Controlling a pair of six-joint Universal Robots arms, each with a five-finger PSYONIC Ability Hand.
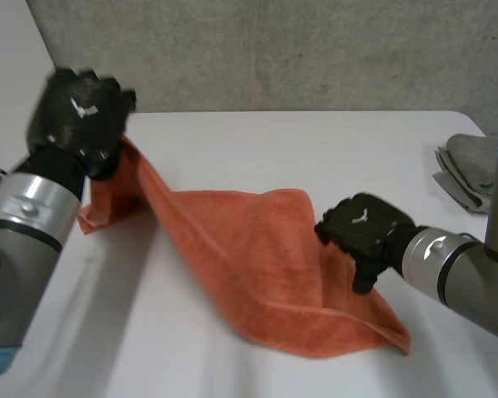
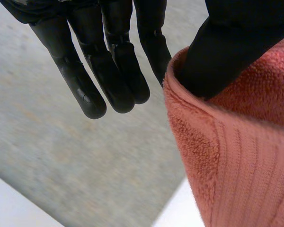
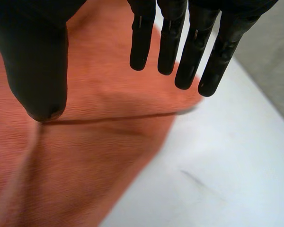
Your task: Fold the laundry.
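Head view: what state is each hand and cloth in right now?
Orange towel: rumpled, one corner lifted off the table, the rest lying on it.
Left hand: raised, nearly closed, gripping a corner of the towel.
Right hand: open, fingers straight, over the towel's right side.
Grey cloth: untouched, at the table's right edge.

White tabletop (image 1: 257, 149), viewed from above. We mark two items lying on it. Orange towel (image 1: 266, 265): crumpled across middle, near right corner flat on surface, far left corner raised off it. Grey cloth (image 1: 471, 170): folded, at far right edge, well apart from towel.
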